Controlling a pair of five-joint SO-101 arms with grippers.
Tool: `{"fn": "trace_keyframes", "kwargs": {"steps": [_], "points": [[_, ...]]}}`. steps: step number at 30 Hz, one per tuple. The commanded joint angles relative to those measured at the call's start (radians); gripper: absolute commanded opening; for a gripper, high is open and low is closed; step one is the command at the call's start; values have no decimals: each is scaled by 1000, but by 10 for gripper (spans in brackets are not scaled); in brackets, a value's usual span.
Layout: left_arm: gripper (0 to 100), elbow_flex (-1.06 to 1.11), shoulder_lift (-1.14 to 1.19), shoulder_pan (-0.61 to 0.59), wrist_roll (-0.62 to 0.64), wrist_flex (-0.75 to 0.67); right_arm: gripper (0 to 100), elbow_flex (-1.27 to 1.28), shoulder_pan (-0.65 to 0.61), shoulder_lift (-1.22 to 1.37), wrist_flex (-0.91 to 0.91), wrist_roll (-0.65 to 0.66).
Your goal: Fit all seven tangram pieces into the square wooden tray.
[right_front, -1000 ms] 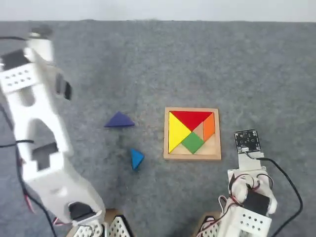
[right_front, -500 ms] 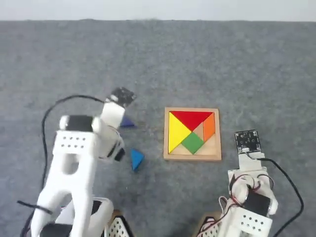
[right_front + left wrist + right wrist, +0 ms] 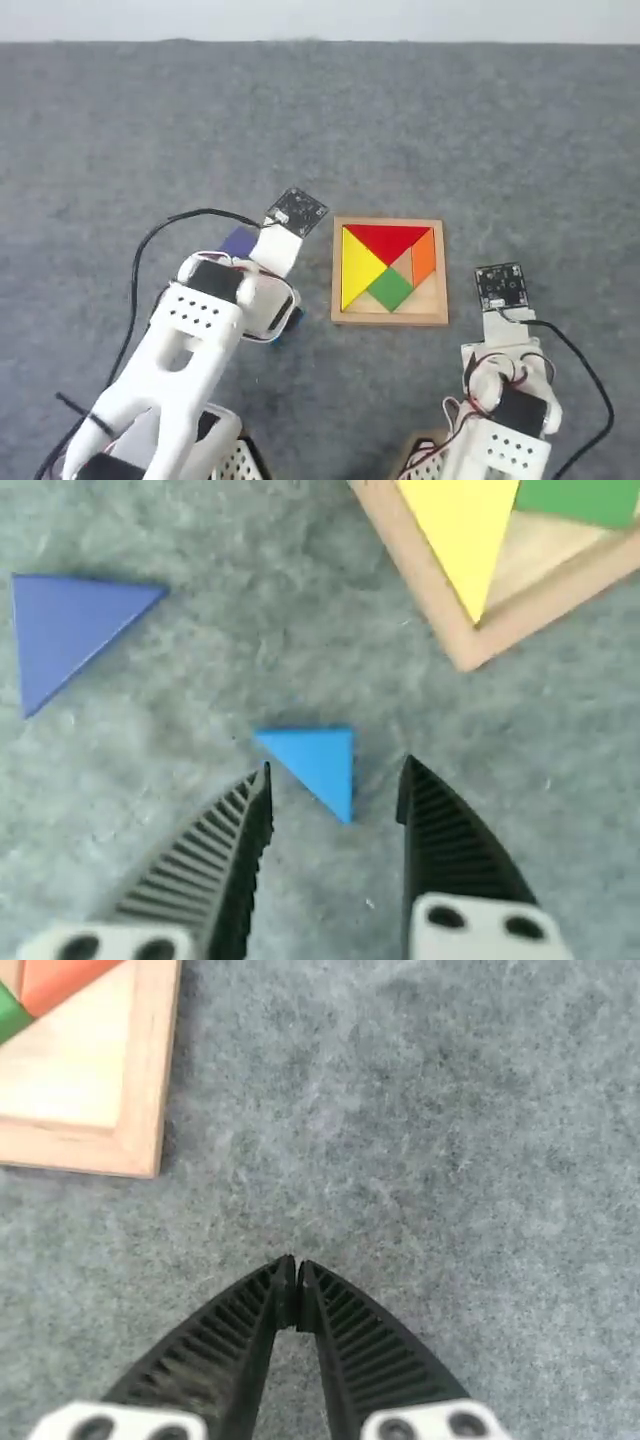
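The light blue triangle [image 3: 318, 763] now lies between the tips of the open left pincer [image 3: 337, 770], which has swung in. The right pincer [image 3: 297, 1264] stays closed.

— What sort of place is this?

— A robotics test bench, by the look of it. It could be in a lab or a hobby workroom; I cannot tell which.

— What shows it?

— Two small white robot arms, the left arm [image 3: 190, 350] and the right arm [image 3: 505, 400], stand side by side. Their cables [image 3: 140, 290] run loose in the open, and a bare circuit board [image 3: 499, 286] sits at the right arm's wrist.

— And the surroundings?

— A plain grey felt-like mat [image 3: 480, 130] covers the whole work surface, up to a pale, bare wall [image 3: 320, 18] behind. On the mat lies a wooden tray [image 3: 338, 270] with coloured pieces [image 3: 362, 268] in it, a simple puzzle.
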Motion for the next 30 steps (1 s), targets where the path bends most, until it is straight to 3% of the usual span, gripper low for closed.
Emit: {"fn": "trace_keyframes", "kwargs": {"steps": [1, 5, 10, 21, 25, 30], "points": [[202, 1, -31, 2, 29, -32, 34, 12, 10, -27, 10, 11], [202, 16, -2, -66, 21, -37, 34, 12, 10, -27, 10, 11], [202, -21, 203, -110, -29, -41, 34, 12, 10, -27, 10, 11], [202, 39, 301, -98, -86, -209, 34, 12, 10, -27, 10, 11], [207, 33, 301, -97, -72, -210, 34, 12, 10, -27, 10, 11], [216, 21, 302, -97, 43, -209, 34, 12, 10, -27, 10, 11]]}}
